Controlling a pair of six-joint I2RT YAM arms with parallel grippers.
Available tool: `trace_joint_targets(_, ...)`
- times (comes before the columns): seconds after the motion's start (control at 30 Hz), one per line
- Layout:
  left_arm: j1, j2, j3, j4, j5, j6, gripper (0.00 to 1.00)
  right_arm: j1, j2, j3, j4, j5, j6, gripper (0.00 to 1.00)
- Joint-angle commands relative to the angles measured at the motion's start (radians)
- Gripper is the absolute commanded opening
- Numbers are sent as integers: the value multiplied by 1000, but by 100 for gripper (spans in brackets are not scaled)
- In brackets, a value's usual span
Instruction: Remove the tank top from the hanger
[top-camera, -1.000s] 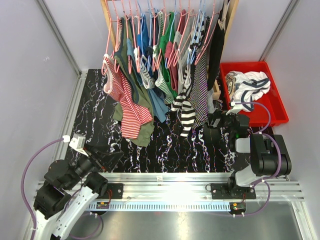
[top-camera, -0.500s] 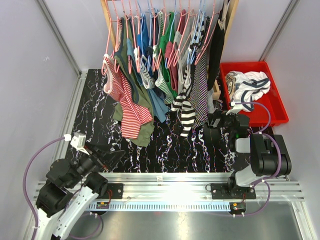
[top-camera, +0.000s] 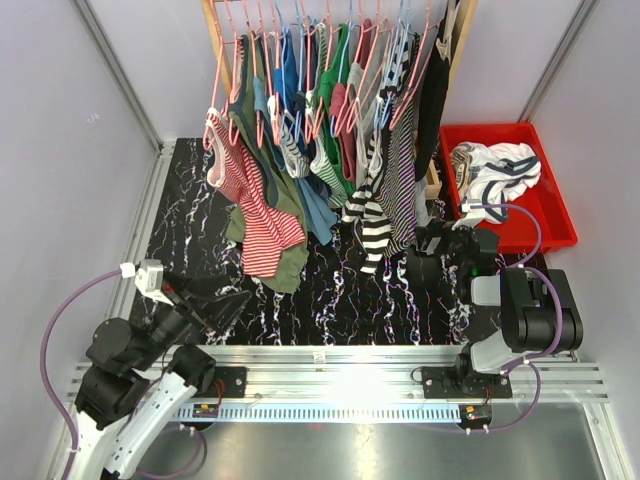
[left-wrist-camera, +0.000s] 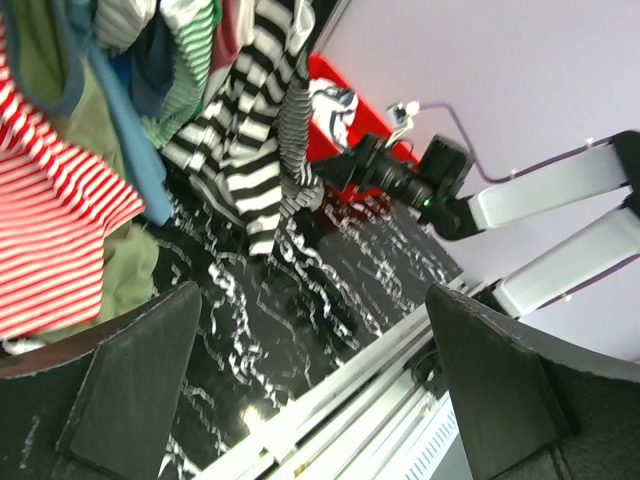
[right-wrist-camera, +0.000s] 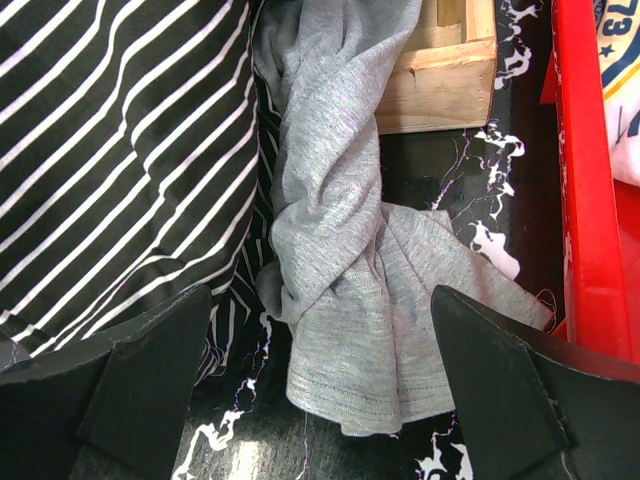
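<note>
- Change since a second ago: the left arm's wrist has crept a little to the left and away from the rail. The right arm has not shifted, and no garment has moved.
- Task item: the tank tops hang on pink and blue hangers (top-camera: 222, 70) at the far end of the table. Some clothes are already off, in the red bin. I cannot tell for certain which one is the target.
- Likeliest target, in my judgement: the grey knit garment (right-wrist-camera: 330, 230). It hangs twisted straight in front of the right gripper (right-wrist-camera: 320, 300), with its hem pooled on the black marbled table (top-camera: 190, 200).
- Risk, wrong cloth: the black-and-white striped top (right-wrist-camera: 110, 150) touches the grey garment on one side, so closing there could take both.
- Risk, snag: the grey cloth is wound on itself. A pull low down could catch a strap on its hanger and drag the hanger, or its neighbours, off the rack.
- Risk, obstruction: the wooden rack base (right-wrist-camera: 440, 85) and the red bin (right-wrist-camera: 590, 200) stand close by, so a wide swing could strike either.
- Risk, no support: the left gripper (top-camera: 222, 303) is well away from the rack, so nothing steadies the hanger.
- Left arm pose: raised at the near left corner, gripper aimed across the table towards the clothes, jaws spread wide and empty.
- Right arm pose: folded at the near right, wrist reaching to the rack's right end, jaws spread wide around nothing.
</note>
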Motion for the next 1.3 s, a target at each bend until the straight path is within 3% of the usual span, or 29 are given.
trace_joint_targets(0.0, -5, 68, 19, 147, 31, 18, 99, -70, 17, 48, 27, 159, -76, 100)
trace_joint_targets(0.23, -5, 44, 24, 135, -18, 6, 99, -70, 19, 48, 26, 170, -76, 100)
trace_joint_targets(0.3, -5, 35, 18, 128, -14, 7, 99, -70, 5, 59, 21, 278, -15, 100)
trace_joint_targets(0.37, -5, 36, 30, 117, -6, 9, 99, -70, -143, 126, -316, 319, 8, 100)
trace_joint_targets(0.4, -5, 36, 39, 96, -6, 18, 99, -70, -185, 272, -496, 375, 68, 100)
trace_joint_targets(0.43, -5, 29, 47, 88, -8, 21, 99, -70, -221, 353, -816, 383, 86, 100)
trace_joint_targets(0.47, -5, 23, 56, 77, -18, 25, 99, -70, -234, 489, -949, 359, 93, 100)
trace_joint_targets(0.53, -5, -3, 53, 68, -31, 32, 99, -70, -313, 550, -1177, 177, 91, 100)
trace_joint_targets(0.57, -5, -8, 53, 65, -38, 30, 99, -70, -358, 559, -1218, 71, 111, 100)
trace_joint_targets(0.73, -5, -14, 47, 60, -43, 24, 99, -68, -654, 616, -1439, -45, 251, 100)
trace_joint_targets(0.83, -5, -11, 26, 80, -37, 26, 99, -70, -755, 673, -1409, -311, 286, 100)
trace_joint_targets(0.9, -5, -4, 23, 103, -31, 18, 99, -70, -804, 642, -1335, -434, 438, 100)
trace_joint_targets(1.0, -5, 6, 16, 118, -23, 9, 99, -70, -889, 562, -1075, -412, 636, 100)
trace_joint_targets(1.17, -5, 9, 23, 115, -19, 7, 99, -65, -687, 802, -1090, -534, 648, 100)
trace_joint_targets(1.27, -5, 13, 29, 108, -14, 10, 99, -37, -581, 933, -1059, -516, 651, 100)
